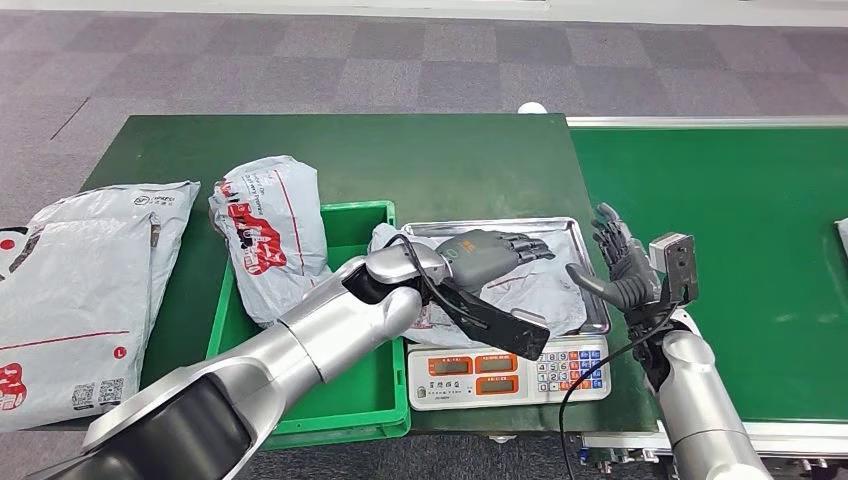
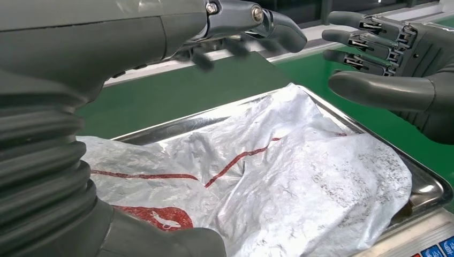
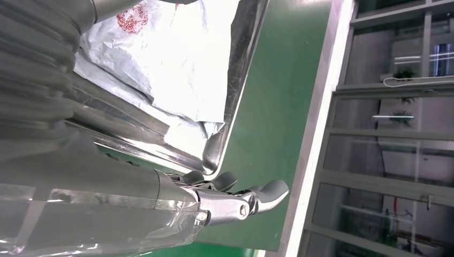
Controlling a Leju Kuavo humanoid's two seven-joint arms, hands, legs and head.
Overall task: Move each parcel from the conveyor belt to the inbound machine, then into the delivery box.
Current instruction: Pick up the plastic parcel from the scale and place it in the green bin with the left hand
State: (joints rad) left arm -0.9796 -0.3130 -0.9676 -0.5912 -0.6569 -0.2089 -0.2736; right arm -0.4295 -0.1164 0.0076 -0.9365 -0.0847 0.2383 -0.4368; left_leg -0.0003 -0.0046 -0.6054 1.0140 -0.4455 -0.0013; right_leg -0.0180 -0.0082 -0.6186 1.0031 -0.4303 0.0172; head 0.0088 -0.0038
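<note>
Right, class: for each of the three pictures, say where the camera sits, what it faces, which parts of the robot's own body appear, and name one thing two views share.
Head view: high on the body, facing forward and down at the green table, scale tray and green bin; both silver arms, left hand over the parcel, right hand beside the tray.
Left wrist view: behind the left hand, facing the parcel; right hand opposite.
Right wrist view: behind the right hand, facing the tray's edge.
Shared: parcel on tray.
</note>
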